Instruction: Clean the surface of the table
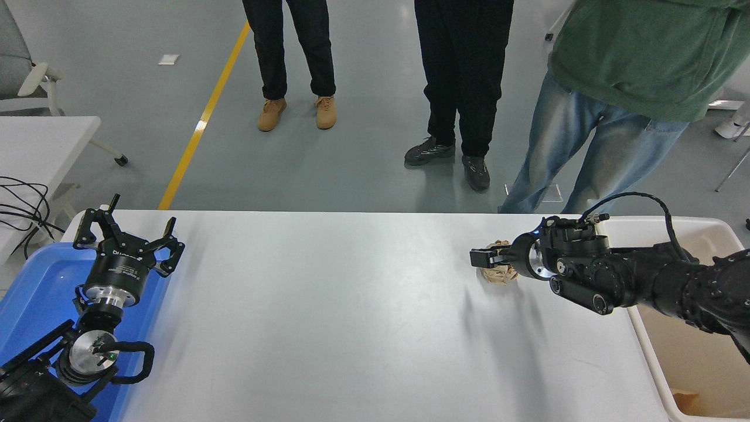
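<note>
The table surface [328, 305] is a wide white-grey top. A crumpled brown paper ball [499, 276] lies on it near the far right. My right gripper [486, 258] comes in from the right edge and sits low on the ball, covering its middle; paper shows above and below it. From this angle I cannot tell whether it is open or shut. My left gripper [126, 234] is parked at the lower left, open and empty, above a blue tray [35, 293].
A beige bin [697, 346] stands against the table's right end, with a scrap of brown paper in its bottom. Three people stand at the far side. A smaller white side table [41, 140] and cables are at the left.
</note>
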Available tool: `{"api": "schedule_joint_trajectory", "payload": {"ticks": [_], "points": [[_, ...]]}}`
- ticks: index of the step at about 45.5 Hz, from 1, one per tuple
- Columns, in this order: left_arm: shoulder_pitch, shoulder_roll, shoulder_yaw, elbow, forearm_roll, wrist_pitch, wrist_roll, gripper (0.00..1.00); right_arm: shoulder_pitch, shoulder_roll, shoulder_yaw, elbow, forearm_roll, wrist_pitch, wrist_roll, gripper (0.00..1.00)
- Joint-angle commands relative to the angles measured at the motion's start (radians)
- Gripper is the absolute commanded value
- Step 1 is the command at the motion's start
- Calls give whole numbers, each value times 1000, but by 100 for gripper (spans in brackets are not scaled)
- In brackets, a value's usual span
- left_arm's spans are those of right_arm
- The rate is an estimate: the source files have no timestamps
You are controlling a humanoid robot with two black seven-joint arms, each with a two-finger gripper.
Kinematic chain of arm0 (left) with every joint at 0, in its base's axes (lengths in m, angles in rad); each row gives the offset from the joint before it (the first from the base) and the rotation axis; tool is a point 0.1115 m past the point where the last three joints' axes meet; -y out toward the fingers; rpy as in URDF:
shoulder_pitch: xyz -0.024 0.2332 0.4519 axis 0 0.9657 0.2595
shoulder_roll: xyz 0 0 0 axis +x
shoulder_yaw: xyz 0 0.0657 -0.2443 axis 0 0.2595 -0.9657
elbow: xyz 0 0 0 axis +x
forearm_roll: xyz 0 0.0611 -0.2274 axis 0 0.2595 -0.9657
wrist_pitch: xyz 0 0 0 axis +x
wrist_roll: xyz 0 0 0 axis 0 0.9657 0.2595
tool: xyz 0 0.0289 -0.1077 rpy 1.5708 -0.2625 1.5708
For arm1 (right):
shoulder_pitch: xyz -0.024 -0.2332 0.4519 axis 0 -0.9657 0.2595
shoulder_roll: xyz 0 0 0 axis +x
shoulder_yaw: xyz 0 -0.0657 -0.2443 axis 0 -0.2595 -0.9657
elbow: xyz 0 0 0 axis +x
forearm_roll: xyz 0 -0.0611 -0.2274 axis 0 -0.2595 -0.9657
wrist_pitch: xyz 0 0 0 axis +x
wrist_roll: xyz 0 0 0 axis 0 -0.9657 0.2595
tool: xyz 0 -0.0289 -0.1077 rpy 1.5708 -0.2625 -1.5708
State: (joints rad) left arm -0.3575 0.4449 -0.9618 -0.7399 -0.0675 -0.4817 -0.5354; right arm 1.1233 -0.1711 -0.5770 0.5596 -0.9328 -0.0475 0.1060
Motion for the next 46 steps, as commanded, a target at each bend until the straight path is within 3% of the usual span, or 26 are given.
{"api": "schedule_joint_trajectory", "payload": {"ticks": [1, 46], "points": [[0, 0, 0, -1, 0, 0, 0, 99, -20, 2, 2, -21, 0, -21, 0, 99], [0, 0, 0, -1, 0, 0, 0, 99, -105, 101, 5, -176, 3, -75, 4, 99]]}}
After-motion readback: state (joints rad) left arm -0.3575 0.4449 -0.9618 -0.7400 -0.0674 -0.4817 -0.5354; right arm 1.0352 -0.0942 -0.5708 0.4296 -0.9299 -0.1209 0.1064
